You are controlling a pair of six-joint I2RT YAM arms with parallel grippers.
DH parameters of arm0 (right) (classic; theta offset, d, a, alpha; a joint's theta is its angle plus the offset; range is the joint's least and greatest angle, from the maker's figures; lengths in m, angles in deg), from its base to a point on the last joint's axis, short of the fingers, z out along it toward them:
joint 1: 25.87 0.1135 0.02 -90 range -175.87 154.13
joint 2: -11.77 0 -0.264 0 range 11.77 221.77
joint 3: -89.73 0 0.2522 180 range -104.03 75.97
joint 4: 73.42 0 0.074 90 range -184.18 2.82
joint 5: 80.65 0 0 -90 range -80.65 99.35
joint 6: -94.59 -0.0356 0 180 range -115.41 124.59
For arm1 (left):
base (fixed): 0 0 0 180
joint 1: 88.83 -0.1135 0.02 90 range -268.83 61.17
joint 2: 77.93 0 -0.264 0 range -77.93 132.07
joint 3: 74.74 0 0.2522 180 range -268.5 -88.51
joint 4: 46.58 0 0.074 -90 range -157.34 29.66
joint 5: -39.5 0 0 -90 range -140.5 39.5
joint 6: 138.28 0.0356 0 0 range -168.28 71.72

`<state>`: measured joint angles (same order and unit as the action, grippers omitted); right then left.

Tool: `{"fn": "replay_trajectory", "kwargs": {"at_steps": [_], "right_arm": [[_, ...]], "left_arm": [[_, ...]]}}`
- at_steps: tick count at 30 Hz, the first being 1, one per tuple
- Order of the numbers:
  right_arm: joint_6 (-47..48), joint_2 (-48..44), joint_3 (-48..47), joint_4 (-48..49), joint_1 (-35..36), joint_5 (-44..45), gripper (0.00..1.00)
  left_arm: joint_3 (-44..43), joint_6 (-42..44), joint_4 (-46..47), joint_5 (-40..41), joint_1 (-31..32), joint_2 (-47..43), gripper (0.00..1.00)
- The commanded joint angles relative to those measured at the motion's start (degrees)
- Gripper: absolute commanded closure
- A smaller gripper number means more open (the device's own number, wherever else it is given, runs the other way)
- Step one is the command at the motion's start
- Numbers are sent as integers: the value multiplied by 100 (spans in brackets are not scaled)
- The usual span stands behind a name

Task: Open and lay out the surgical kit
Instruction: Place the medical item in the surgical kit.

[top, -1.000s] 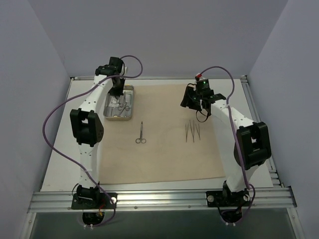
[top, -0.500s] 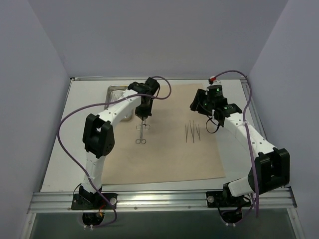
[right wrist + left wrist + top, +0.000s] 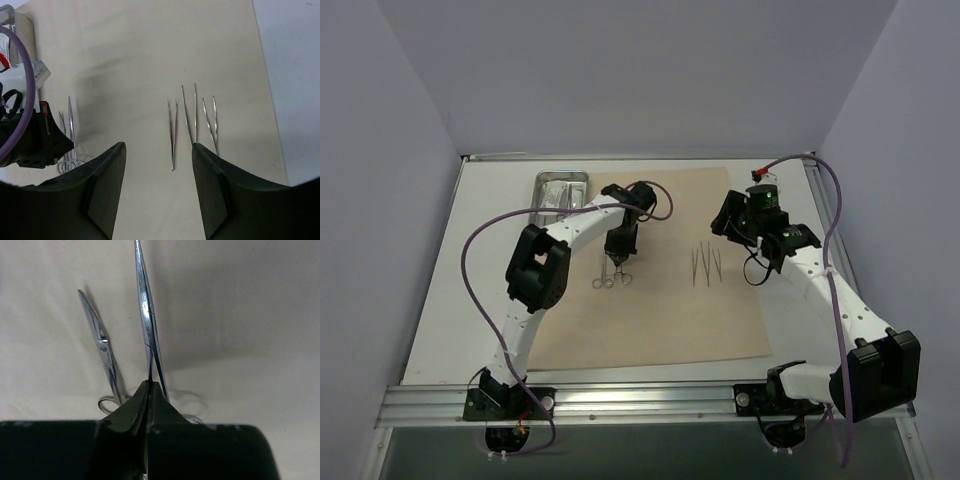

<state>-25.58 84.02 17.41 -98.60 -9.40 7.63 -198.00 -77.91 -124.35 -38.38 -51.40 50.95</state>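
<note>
Surgical kit (image 3: 650, 310): laid open on the table, partly set out.

- Left gripper (image 3: 150, 388): fingers are pressed shut on a steel scissor-handled instrument (image 3: 146, 325). It is gripped near its pivot, with the slim blades pointing away from the wrist camera.
- Whether the held instrument touches the cloth (image 3: 720, 320) cannot be told. Its ring handles are mostly hidden behind the black fingers.
- A second scissor-handled instrument (image 3: 103, 352) is seen lying flat on the cloth just beside the held one, to its left in the wrist view.
- Right gripper (image 3: 158, 147): jaws are partly open, nothing is held, and it hangs above the cloth near the tweezers.
- Three thin tweezers (image 3: 173, 150) are laid side by side on the right half of the cloth, close together, all pointing roughly the same way.
- The steel tray (image 3: 539, 190) is placed at the far left corner, partly on the cloth's edge, well apart from the tweezers. Its contents are too small to make out.
- Surface: the beige cloth is spread as one flat sheet over a white table (image 3: 450, 300). White margins are left bare at the sides.
- Room: the table is closed in by plain pale walls (image 3: 620, 80) on three sides. An aluminium rail (image 3: 640, 398) is fixed along the near edge, and both arm bases are bolted to it.
</note>
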Motion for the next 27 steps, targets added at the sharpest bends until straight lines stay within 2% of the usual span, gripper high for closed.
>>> {"fn": "replay_trajectory", "kwargs": {"at_steps": [1, 15, 23, 27], "right_arm": [[-94, -272, 108, -167, -39, 154, 49], [-112, -835, 469, -536, -39, 409, 49], [-94, -993, 486, -642, -39, 497, 48], [-94, -976, 478, -642, -47, 497, 48]], "left_arm": [[-274, -219, 82, -218, 133, 120, 98], [-178, -333, 81, -228, 397, 348, 98], [-845, -281, -103, -61, 370, 664, 98], [-872, -307, -86, -113, 300, 726, 98]]}}
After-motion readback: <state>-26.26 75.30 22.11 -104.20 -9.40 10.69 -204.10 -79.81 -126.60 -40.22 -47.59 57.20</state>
